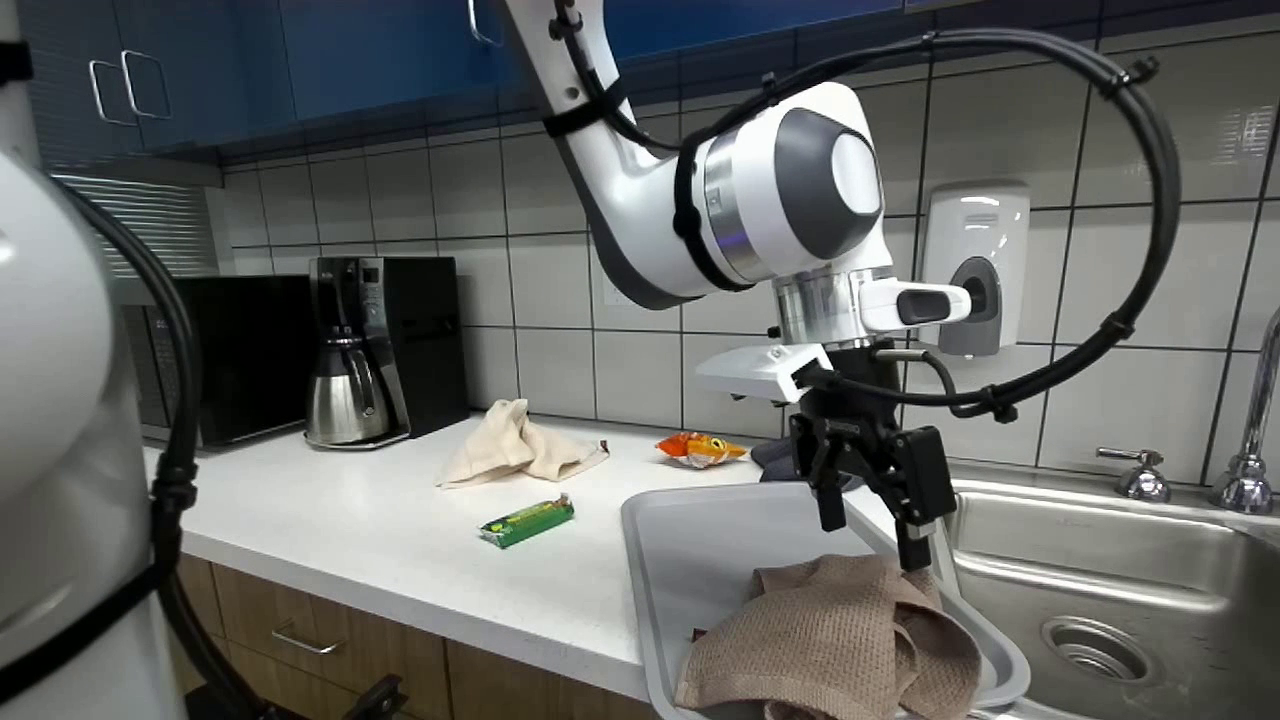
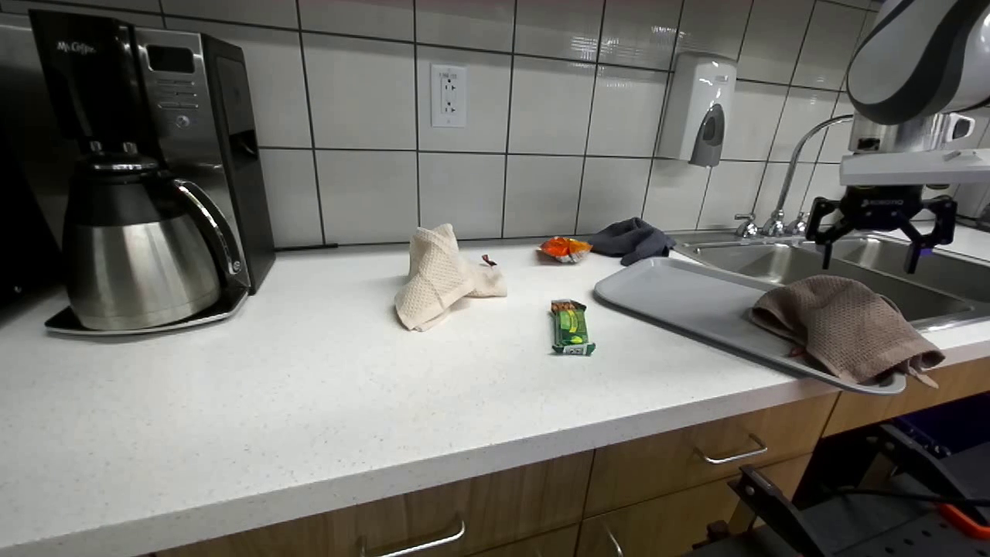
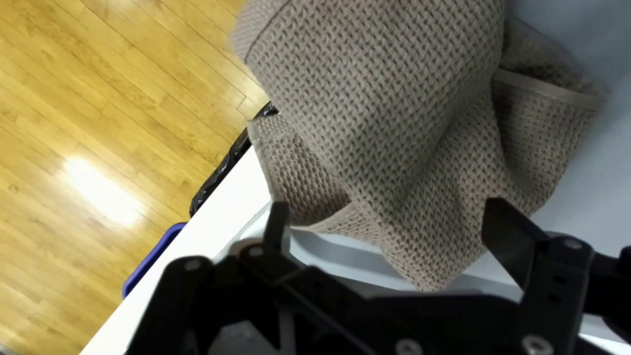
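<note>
My gripper (image 1: pixel 872 540) is open, with nothing between its fingers. In an exterior view it hangs above the sink side of the grey tray (image 2: pixel 681 298), over a crumpled brown waffle-weave towel (image 2: pixel 847 321). In the wrist view the open fingers (image 3: pixel 388 212) stand either side of one corner of the brown towel (image 3: pixel 374 98); the exterior views show the fingertips above the cloth. The towel lies on the tray's front end and hangs partly over its rim. A small dark red bit (image 1: pixel 698 634) peeks out at the towel's edge; most of it is hidden.
A green wrapped bar (image 1: pixel 527 521), a cream cloth (image 1: pixel 520 447), an orange packet (image 1: pixel 700 449) and a dark grey cloth (image 2: pixel 634 240) lie on the white counter (image 2: pixel 348 402). A coffee maker (image 2: pixel 205 155) stands far left. The steel sink (image 1: pixel 1100 560) and faucet (image 1: pixel 1250 470) adjoin the tray.
</note>
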Robot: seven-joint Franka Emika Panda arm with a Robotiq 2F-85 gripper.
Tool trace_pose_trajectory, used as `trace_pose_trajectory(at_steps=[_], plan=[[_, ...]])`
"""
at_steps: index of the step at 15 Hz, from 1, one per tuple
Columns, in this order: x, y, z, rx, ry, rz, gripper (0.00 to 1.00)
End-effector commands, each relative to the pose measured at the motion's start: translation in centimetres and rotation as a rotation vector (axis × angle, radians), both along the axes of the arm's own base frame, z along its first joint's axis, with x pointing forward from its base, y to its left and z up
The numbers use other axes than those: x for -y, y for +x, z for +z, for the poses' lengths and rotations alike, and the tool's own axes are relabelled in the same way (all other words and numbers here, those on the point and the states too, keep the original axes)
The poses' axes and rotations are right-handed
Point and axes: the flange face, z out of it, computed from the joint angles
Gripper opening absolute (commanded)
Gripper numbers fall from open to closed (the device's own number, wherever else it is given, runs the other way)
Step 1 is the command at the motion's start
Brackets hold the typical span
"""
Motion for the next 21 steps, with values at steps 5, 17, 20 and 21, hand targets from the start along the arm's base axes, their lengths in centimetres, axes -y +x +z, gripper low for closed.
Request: trace_pose_trajectory(at_steps=[5, 17, 20, 21], plan=[[0.9, 0.7, -2.7, 0.021, 0.055, 0.023, 1.00], [1.9, 3.8, -7.4, 0.010, 0.121, 0.065, 1.00], [2.0, 4.3, -8.0, 0.004, 0.127, 0.079, 0.74], [2.1, 4.4, -8.0, 0.003, 0.127, 0.082, 0.66]])
